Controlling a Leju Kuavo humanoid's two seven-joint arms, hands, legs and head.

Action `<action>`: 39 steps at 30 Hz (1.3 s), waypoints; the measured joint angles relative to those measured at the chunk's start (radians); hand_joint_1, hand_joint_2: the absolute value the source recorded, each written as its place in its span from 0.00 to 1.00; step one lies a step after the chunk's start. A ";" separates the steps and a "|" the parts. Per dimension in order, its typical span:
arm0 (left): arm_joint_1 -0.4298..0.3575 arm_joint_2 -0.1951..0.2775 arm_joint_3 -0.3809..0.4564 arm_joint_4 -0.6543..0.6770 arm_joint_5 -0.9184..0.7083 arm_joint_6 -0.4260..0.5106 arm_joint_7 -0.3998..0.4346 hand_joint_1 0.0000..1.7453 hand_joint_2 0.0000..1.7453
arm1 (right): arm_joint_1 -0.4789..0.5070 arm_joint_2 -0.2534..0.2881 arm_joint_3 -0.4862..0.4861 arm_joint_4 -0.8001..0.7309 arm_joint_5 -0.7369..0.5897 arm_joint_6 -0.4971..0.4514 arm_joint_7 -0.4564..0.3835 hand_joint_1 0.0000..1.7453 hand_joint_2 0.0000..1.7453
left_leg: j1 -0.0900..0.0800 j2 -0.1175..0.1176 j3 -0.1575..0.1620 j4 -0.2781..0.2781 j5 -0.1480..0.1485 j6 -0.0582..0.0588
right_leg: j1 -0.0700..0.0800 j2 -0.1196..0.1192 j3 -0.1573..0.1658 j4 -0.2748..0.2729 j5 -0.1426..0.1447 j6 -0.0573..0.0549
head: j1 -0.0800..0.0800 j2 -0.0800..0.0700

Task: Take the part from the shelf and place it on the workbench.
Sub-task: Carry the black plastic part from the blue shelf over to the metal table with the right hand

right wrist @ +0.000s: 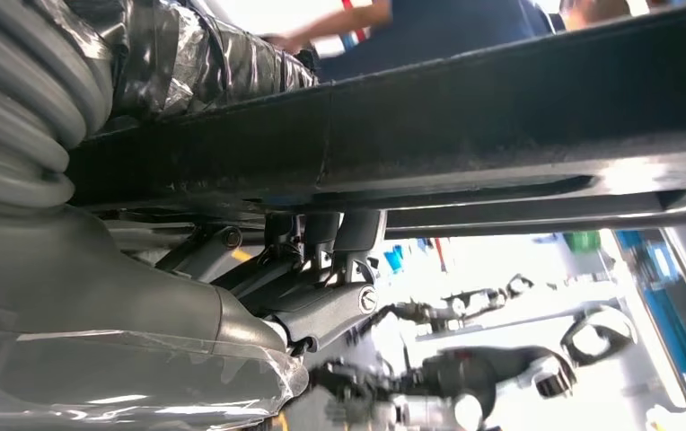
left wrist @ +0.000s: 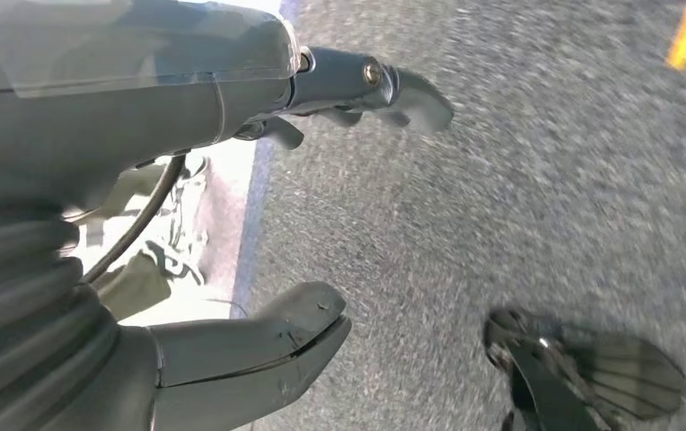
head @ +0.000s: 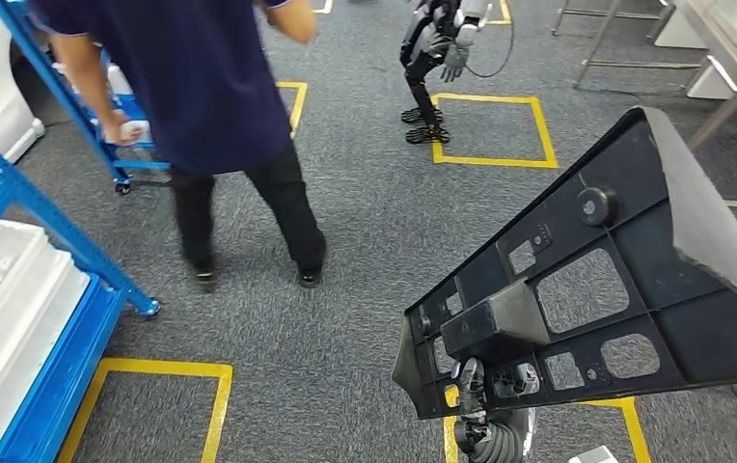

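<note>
Black ribbed plastic long part gripped low by right hand; left hand empty, fingers apart. Top-heavy hold may tip or slip.

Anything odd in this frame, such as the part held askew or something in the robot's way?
The black part is carried tilted, its far end raised, held from below near one end by the right hand. A person stands on the carpet ahead, by the blue shelf. The left hand hangs open over the floor.
</note>
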 joint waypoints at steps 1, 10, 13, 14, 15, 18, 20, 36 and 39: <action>0.001 0.000 0.000 0.000 0.000 0.000 0.001 0.00 1.00 | -0.001 0.000 0.000 0.002 0.000 0.000 0.000 1.00 1.00 | 0.002 -0.005 -0.022 0.050 -0.016 -0.003 | 0.000 0.013 -0.003 0.002 0.001 0.000 | 0.000 0.000; 0.003 0.001 0.001 0.000 -0.008 0.004 0.006 0.00 1.00 | -0.002 0.000 -0.007 0.012 -0.012 0.022 0.000 1.00 1.00 | 0.016 -0.073 0.081 -0.185 0.112 0.008 | -0.009 0.117 -0.045 0.051 0.002 0.047 | 0.000 0.000; 0.004 0.000 0.002 0.000 -0.008 0.004 0.007 0.00 1.00 | -0.002 0.000 -0.010 0.012 -0.014 0.024 0.000 1.00 1.00 | 0.016 -0.034 0.081 -0.195 0.125 0.030 | -0.007 0.055 -0.075 0.109 -0.034 0.059 | 0.001 0.000; 0.005 0.000 0.002 0.000 -0.009 0.004 0.007 0.00 1.00 | -0.002 0.000 -0.011 0.013 -0.014 0.024 0.000 1.00 1.00 | 0.014 -0.020 0.079 -0.196 0.127 0.033 | -0.005 0.024 -0.100 0.164 -0.066 0.061 | 0.001 0.000; 0.006 0.001 0.002 0.000 -0.009 0.004 0.007 0.00 1.00 | -0.003 0.000 -0.011 0.013 -0.014 0.025 0.000 1.00 1.00 | 0.012 -0.006 0.077 -0.197 0.127 0.035 | -0.006 0.009 -0.130 0.229 -0.100 0.064 | 0.001 0.000; 0.007 0.003 0.003 0.000 -0.008 0.004 0.007 0.00 1.00 | -0.003 0.000 -0.012 0.017 -0.014 0.025 0.000 1.00 1.00 | 0.006 0.038 0.074 -0.196 0.126 0.036 | -0.010 -0.002 -0.162 0.315 -0.120 0.064 | 0.001 0.000; 0.005 0.003 0.004 0.000 -0.009 0.003 0.006 0.00 1.00 | -0.003 0.000 -0.013 0.017 -0.014 0.025 0.000 1.00 1.00 | 0.004 0.062 0.078 -0.196 0.122 0.035 | -0.006 -0.024 -0.095 0.200 -0.060 0.055 | 0.001 0.000; 0.006 0.008 0.023 0.000 -0.007 -0.011 -0.009 0.00 1.00 | -0.068 -0.022 0.029 0.091 -0.004 -0.113 0.000 1.00 1.00 | 0.013 -0.038 0.014 -0.077 0.105 -0.012 | -0.003 0.073 -0.005 0.026 -0.009 0.015 | 0.000 0.000; 0.004 0.010 0.025 0.000 -0.010 -0.016 -0.011 0.00 1.00 | -0.087 -0.044 0.059 0.107 -0.010 -0.143 0.000 1.00 1.00 | 0.014 -0.079 0.048 -0.172 0.132 -0.002 | -0.004 0.102 -0.022 0.049 -0.016 0.035 | 0.001 0.000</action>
